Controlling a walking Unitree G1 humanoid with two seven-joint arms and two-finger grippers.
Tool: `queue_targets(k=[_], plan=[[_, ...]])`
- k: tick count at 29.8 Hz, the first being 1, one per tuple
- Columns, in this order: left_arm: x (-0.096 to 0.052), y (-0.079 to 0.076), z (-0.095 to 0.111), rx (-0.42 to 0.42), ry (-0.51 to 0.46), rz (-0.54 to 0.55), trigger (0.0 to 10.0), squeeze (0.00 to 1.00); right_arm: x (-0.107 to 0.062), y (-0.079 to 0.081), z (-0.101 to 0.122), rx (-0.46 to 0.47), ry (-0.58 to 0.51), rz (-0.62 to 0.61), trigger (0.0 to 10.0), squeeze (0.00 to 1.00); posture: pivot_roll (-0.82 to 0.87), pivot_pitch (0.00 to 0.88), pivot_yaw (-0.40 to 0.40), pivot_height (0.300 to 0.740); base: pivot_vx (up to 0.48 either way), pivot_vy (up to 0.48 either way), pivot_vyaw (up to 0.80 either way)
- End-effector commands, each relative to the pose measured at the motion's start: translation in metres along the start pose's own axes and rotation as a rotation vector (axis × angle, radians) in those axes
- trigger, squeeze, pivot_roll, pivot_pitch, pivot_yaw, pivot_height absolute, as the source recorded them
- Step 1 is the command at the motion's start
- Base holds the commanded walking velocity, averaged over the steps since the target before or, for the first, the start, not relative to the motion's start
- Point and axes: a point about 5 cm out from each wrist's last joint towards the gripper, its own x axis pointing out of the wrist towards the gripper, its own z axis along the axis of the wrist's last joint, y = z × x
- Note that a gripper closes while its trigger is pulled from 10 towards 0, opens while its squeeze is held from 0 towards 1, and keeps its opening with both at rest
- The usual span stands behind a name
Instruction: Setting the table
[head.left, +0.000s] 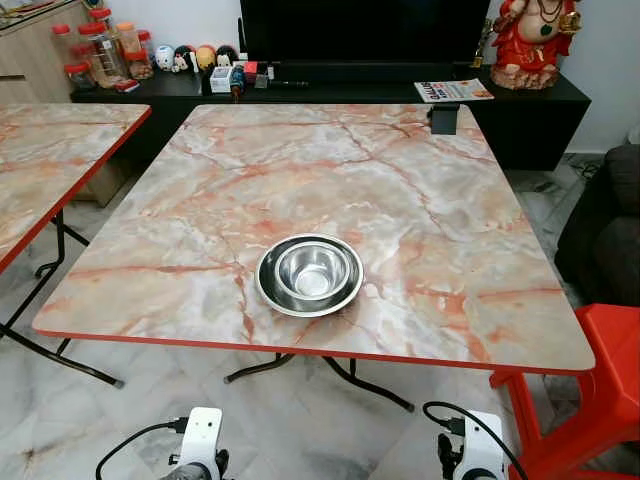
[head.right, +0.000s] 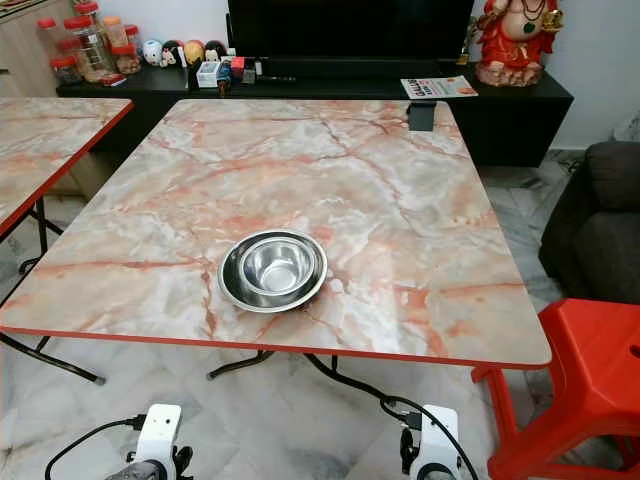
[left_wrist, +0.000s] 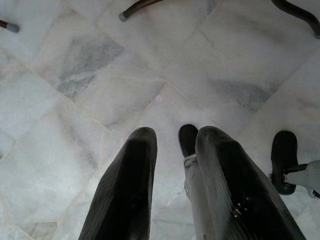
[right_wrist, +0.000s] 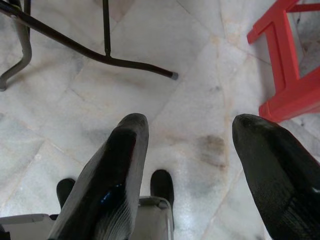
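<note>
A steel bowl sits inside a wider steel dish near the front edge of the marble-patterned table, which has a red rim. Both arms hang idle below the table's front edge, with the left wrist and right wrist low in the eye views. My left gripper points down at the tiled floor, its fingers a little apart and holding nothing. My right gripper also faces the floor, spread wide and holding nothing.
A second marble table stands to the left. A red plastic stool is close on the right, with a dark sofa behind it. A black cabinet at the back holds jars, a magazine and a red figurine. Black table legs cross the floor.
</note>
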Motion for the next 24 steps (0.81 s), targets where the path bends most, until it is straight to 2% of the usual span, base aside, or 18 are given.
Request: queue_targets(k=[1,8,10,24], plan=[[-0.0002,0.0047,-0.0015,-0.008,0.02,0.019,10.0,0.0,-0.0005,-0.0011,-0.0027,0.0,0.015,0.002,10.0,0.0,-0.09,0.0,0.023,0.74,0.0,0.0,0.0],[-0.0005,0.0062,-0.0034,-0.008,0.029,0.03,10.0,0.0,-0.0004,-0.0027,-0.0021,0.014,0.013,-0.006,10.0,0.0,-0.09,0.0,0.016,0.74,0.0,0.0,0.0],[-0.0004,0.0056,-0.0034,-0.035,0.029,0.037,10.0,0.0,-0.0002,-0.0028,-0.001,0.03,0.008,-0.013,10.0,0.0,-0.09,0.0,0.015,0.74,0.0,0.263,0.0],[-0.0013,0.0115,-0.0057,-0.033,0.042,0.067,10.0,0.0,0.0011,0.0025,0.0032,0.062,-0.007,-0.013,10.0,0.0,-0.09,0.0,0.032,0.74,0.0,0.328,0.0]])
